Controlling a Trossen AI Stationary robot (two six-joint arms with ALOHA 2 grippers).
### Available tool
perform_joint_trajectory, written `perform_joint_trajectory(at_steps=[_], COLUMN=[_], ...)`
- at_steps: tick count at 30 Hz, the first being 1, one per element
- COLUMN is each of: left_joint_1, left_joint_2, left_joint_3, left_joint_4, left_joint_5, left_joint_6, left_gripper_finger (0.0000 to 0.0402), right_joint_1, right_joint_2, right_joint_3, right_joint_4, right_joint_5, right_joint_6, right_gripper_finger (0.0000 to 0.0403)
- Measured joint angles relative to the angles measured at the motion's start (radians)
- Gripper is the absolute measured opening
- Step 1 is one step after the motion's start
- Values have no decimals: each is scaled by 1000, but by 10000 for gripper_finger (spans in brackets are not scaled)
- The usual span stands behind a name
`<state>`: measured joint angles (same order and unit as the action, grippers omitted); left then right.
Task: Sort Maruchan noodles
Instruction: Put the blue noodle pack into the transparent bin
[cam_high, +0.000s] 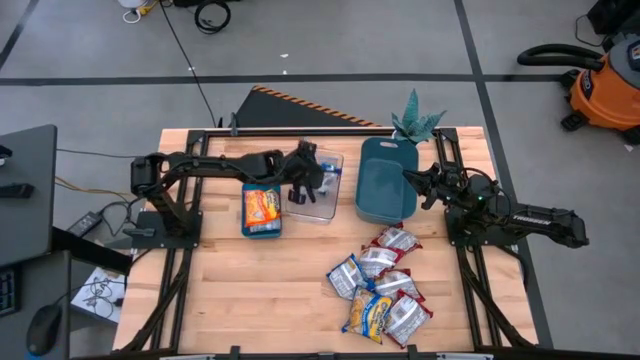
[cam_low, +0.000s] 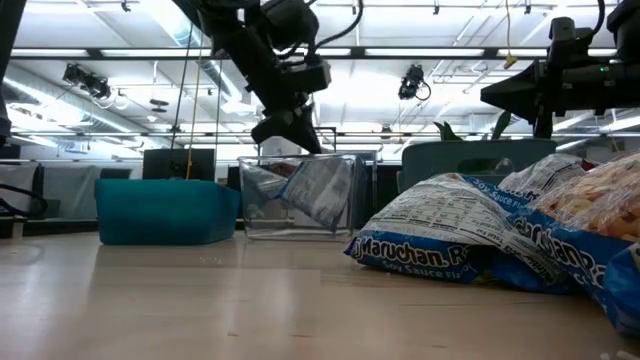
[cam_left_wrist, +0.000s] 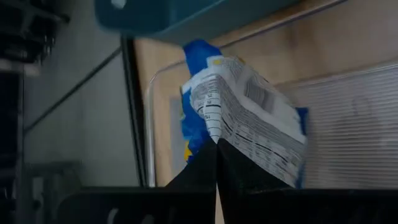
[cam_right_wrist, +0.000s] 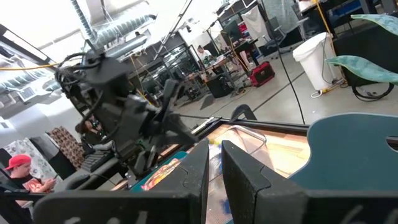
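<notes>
Crinkly silver-and-blue packets in a loose heap (cam_high: 380, 285) on the near right of the wooden table (cam_high: 250, 290), closest of all in the low view, print legible, one already lifted. Beyond the heap, toward the middle: one blue packet (cam_left_wrist: 239, 118) pinched in the left gripper (cam_high: 303, 190), fingers pressed together on its upper edge, hanging inside or just over the clear plastic container (cam_high: 320, 185); whether it touches the floor of the container cannot be told. Step in hand, by the look of it: dropping a blue packet into its place. Next move likely a spreading of the fingers, a lift clear of the container wall, then a reach back across the table to the heap. Just left of the container, a small teal bin (cam_high: 262, 212) with an orange packet (cam_high: 262, 205) lying in it. Right of the container, a larger teal bin (cam_high: 385, 180), nothing visible in it. Past that bin's right side, the right gripper (cam_high: 418, 183), waiting above the table, fingers nearly together, holding nothing. Possible obstacles: container walls close around the left gripper, and both arms converging over the middle. Farthest back, a green plant (cam_high: 417, 122) at the table's edge.
</notes>
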<state>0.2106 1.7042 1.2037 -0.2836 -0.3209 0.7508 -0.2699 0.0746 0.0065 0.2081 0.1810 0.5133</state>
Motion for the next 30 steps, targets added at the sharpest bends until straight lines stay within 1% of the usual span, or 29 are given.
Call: perform_joint_trajectory(at_steps=[3,6,10,13,14,19,22,24,26,28,30], left_joint_1=[-28,-22,14,40,45,40,39,39,38,34,27], left_joint_2=[0,0,5,23,34,48,67,74,92,93,92], left_joint_3=[0,0,-1,-2,-2,0,0,-3,-1,-3,-2], left_joint_4=[5,18,74,130,175,251,225,164,157,111,116], left_joint_5=[-38,-78,-75,-75,-83,-87,-80,-74,-76,-79,-76], left_joint_6=[45,55,61,111,132,160,151,134,120,111,98], left_gripper_finger=[2,2,1,1,1,1,1,1,3,4,4], right_joint_1=[0,0,0,0,0,0,0,0,0,0,0], right_joint_2=[0,0,0,0,0,0,1,1,3,6,8], right_joint_3=[0,0,0,0,0,0,0,0,0,0,0], right_joint_4=[0,0,0,0,0,1,1,2,0,6,2], right_joint_5=[0,0,0,0,0,2,1,0,2,1,2], right_joint_6=[0,0,0,0,0,0,0,0,0,0,0], right_gripper_finger=[50,50,50,50,50,50,50,50,50,50,50])
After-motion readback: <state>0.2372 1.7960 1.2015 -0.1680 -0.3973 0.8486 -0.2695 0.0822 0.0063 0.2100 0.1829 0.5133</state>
